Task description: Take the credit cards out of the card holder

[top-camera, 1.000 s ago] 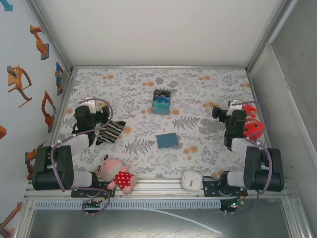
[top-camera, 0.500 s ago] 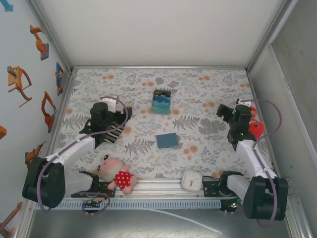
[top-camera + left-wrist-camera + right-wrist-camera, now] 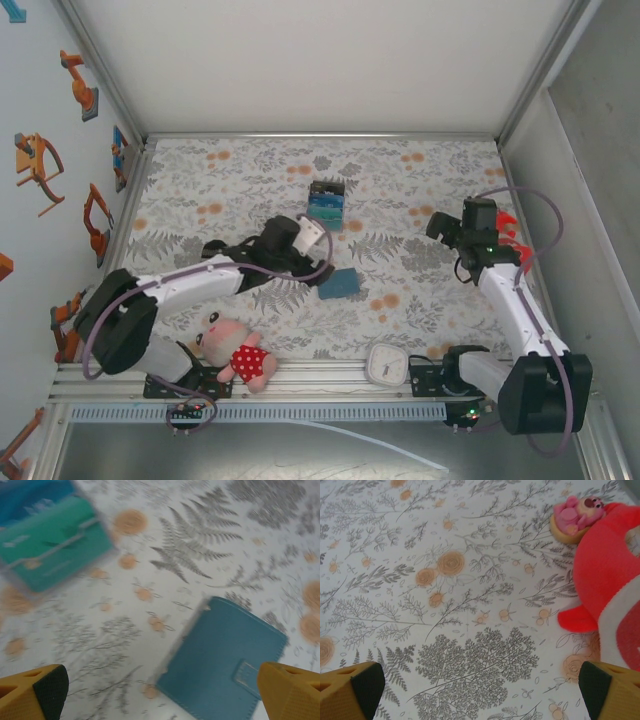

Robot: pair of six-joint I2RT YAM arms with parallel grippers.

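Note:
The card holder (image 3: 340,283) is a flat steel-blue wallet lying closed on the floral cloth at the table's middle. In the left wrist view the card holder (image 3: 225,660) sits at the lower right. The credit cards (image 3: 325,205), black, blue and teal, lie overlapped further back, apart from the wallet. The teal one (image 3: 50,545) shows blurred, with a clear strip across it. My left gripper (image 3: 318,250) hovers open just left of and above the wallet, and its yellow fingers (image 3: 35,690) hold nothing. My right gripper (image 3: 445,228) stands open over bare cloth at the right, its fingers (image 3: 350,690) spread wide.
A red plush toy (image 3: 512,255) lies by the right arm, red plush (image 3: 612,580) with a small pink figure (image 3: 575,515) beside it. A doll in a red dress (image 3: 240,352) and a white clock (image 3: 385,365) rest at the near edge. Metal rails border the table.
My left arm has swung from the left side to the middle, ending beside the wallet. My right arm has stretched forward slightly. Both grippers stayed open.

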